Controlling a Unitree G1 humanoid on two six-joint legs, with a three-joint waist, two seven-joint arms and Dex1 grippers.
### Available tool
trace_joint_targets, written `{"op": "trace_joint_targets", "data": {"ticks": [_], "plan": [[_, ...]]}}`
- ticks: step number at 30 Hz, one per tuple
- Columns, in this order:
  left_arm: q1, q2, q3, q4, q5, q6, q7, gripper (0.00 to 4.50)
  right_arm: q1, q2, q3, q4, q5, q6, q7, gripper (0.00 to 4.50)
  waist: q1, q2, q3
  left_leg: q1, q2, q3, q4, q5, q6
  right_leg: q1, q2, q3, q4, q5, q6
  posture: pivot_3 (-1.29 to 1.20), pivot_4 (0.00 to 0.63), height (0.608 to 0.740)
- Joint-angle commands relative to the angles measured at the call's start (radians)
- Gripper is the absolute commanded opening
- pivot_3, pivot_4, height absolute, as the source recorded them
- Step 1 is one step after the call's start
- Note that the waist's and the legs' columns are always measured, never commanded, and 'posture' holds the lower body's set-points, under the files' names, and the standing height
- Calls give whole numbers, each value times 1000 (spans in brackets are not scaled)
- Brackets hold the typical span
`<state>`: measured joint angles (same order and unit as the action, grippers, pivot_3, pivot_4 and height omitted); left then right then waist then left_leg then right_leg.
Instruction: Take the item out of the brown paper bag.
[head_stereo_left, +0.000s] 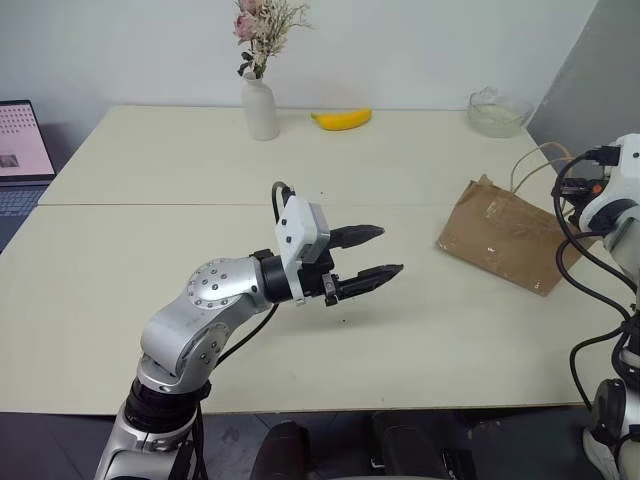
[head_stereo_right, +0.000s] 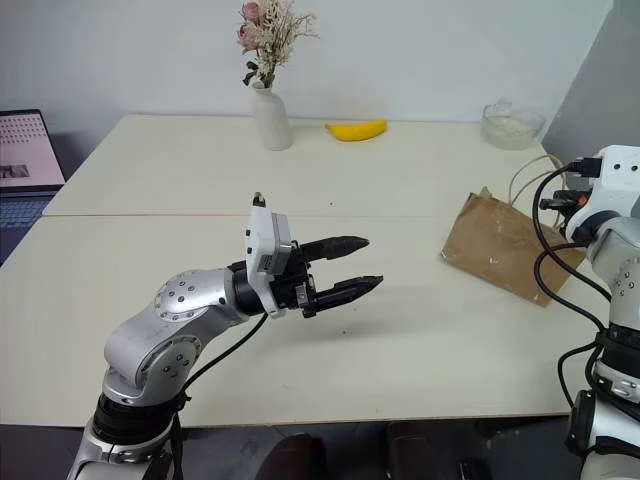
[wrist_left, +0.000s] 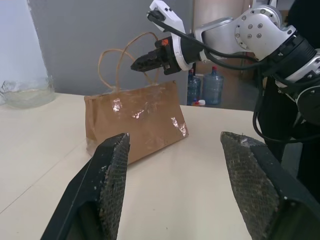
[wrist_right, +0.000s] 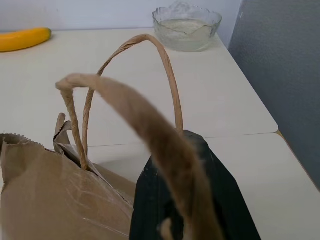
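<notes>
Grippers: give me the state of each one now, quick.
Left gripper: open, empty, held above the table.
Right gripper: shut on a cord handle of the brown paper bag.

One brown paper bag (head_stereo_left: 505, 236) with two cord handles (wrist_left: 120, 62) sits on the bench (head_stereo_left: 180, 270). There is one banana (head_stereo_left: 341, 119), one white vase (head_stereo_left: 260, 108) of dried flowers, one glass bowl (head_stereo_left: 497, 112) and one laptop (head_stereo_left: 22, 150). Two water bottles (wrist_left: 206, 86) stand behind. Two grippers appear: left gripper (head_stereo_left: 378, 252), right gripper (wrist_left: 145, 63).
</notes>
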<state>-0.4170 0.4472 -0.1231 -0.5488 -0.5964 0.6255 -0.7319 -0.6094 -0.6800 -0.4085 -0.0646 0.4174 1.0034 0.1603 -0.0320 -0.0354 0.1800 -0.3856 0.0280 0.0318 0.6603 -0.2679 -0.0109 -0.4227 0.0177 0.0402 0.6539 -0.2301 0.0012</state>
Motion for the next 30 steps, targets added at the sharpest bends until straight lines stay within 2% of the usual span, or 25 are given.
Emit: {"op": "trace_joint_targets", "data": {"ticks": [1, 7, 14, 21, 30], "plan": [[17, 18, 28, -47, -21, 3, 9, 3031, -43, -21, 25, -75, -4, -59, 40, 89, -1, 0, 0, 0, 0, 0, 0, 0, 0, 0, 0, 0, 0, 0, 0, 0, 150, 740], [64, 22, 98, -67, -35, 13, 87, 3031, -115, 4, 105, -99, -22, -90, 51, 89, -3, 1, 1, 0, 1, 0, 0, 0, 0, -1, 0, 0, 1, 0, 0, 0, 150, 740], [178, 24, 218, -146, -65, 47, 220, 3031, -273, 115, 208, 3, -74, -172, 37, 89, -4, 1, 1, -1, 1, 0, 0, 0, 0, -2, 0, 0, 1, 0, 0, 0, 150, 740], [274, -16, 281, -179, -14, 7, 365, 3031, -438, 303, 288, 211, -116, -289, 26, 89, -2, 2, 1, -1, 1, 1, 0, 0, 0, -2, -1, 1, 1, 0, 0, 0, 150, 740], [378, -8, 316, -216, 26, -30, 413, 3031, -597, 551, 339, 513, -166, -478, 13, 89, -1, 2, 1, -5, 2, 0, 0, 0, 0, -5, -1, -1, 2, 0, -1, 0, 150, 740]]}}
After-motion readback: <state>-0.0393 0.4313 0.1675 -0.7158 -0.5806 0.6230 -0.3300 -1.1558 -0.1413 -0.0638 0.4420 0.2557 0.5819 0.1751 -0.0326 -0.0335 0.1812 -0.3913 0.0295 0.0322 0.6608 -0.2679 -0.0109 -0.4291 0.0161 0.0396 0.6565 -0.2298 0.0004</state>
